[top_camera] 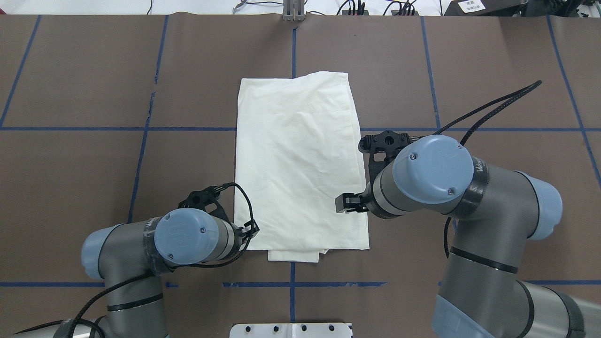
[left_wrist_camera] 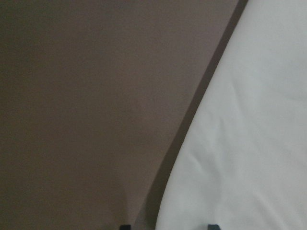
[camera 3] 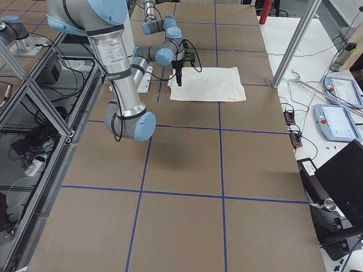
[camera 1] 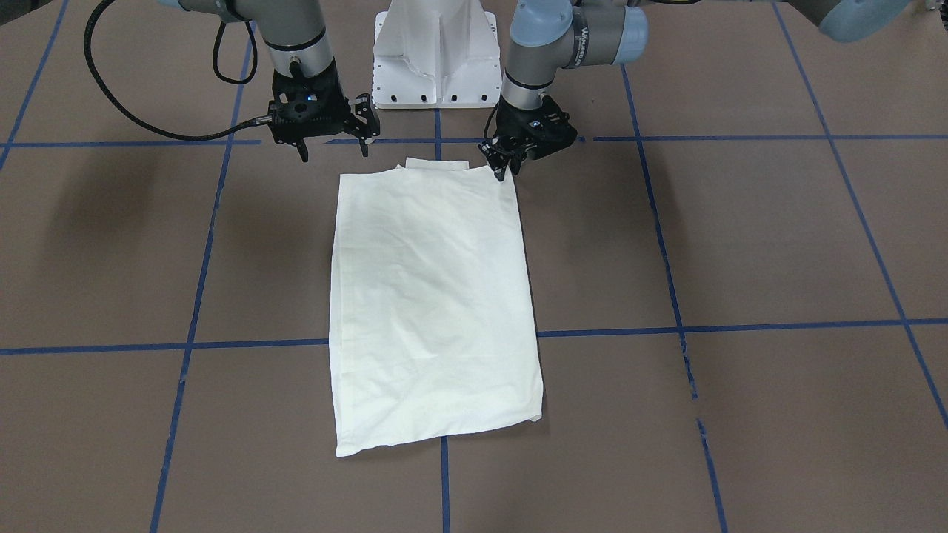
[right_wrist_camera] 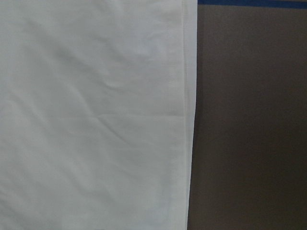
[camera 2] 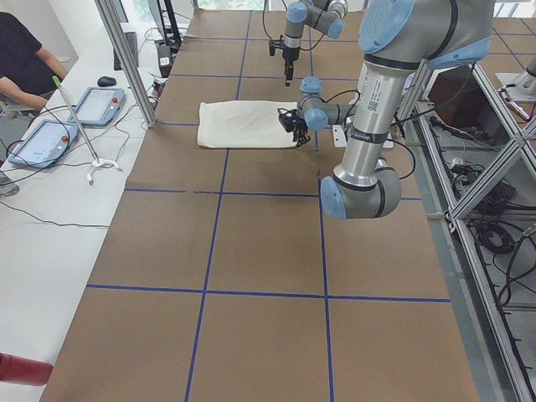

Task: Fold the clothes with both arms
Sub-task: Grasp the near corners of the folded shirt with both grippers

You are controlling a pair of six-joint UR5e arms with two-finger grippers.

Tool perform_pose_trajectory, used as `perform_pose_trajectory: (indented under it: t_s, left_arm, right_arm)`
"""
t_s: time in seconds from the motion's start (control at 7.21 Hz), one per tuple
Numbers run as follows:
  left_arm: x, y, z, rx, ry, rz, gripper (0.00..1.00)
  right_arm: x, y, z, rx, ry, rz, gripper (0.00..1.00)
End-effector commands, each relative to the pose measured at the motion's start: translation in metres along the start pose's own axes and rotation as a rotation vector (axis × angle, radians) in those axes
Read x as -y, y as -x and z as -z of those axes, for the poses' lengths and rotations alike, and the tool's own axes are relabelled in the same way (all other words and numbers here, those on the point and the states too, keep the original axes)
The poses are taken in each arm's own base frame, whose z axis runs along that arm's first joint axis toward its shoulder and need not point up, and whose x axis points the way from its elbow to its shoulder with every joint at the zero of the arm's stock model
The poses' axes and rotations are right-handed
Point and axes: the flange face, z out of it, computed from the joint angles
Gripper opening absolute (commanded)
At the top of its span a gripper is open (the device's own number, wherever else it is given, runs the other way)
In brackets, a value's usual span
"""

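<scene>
A cream long-sleeved T-shirt (camera 1: 433, 296) lies flat in the middle of the brown paper-covered surface (camera 1: 740, 244). It is folded into a long rectangle with its plain side up, and its length runs away from the white pedestal base (camera 1: 435, 55). At the end nearest the base a narrow under-layer pokes out past the fold. The left arm's black two-finger end effector (camera 1: 505, 164) is low at that end's corner, its tips at the cloth's edge. The left wrist view shows its fingers a modest way apart with the shirt's border between them and nothing clamped. The right arm's black end effector (camera 1: 334, 146) hangs just off the other near corner, spread wide and holding nothing, above the cloth's side edge
</scene>
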Motion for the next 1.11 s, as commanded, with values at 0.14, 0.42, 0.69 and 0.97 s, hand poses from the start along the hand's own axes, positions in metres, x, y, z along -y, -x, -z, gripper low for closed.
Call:
perform_pose_trajectory:
  t_s: [0.14, 0.42, 0.69, 0.97]
  left_arm:
    - [-0.007, 0.001, 0.0, 0.002, 0.008, -0.007, 0.3]
    - [-0.007, 0.0, 0.001, 0.001, 0.01, -0.007, 0.26]
    - [-0.001, 0.001, 0.003, 0.0, 0.003, -0.015, 0.0]
    - [-0.001, 0.0, 0.012, -0.01, 0.009, -0.065, 0.0]
  right_arm:
    - [0.0, -0.002, -0.003, -0.008, 0.003, -0.002, 1.0]
    - [0.0, -0.003, -0.004, -0.01, 0.002, -0.002, 1.0]
    - [-0.001, 0.0, -0.003, -0.006, 0.003, -0.001, 1.0]
    - [-0.004, 0.003, -0.006, -0.007, 0.007, -0.049, 1.0]
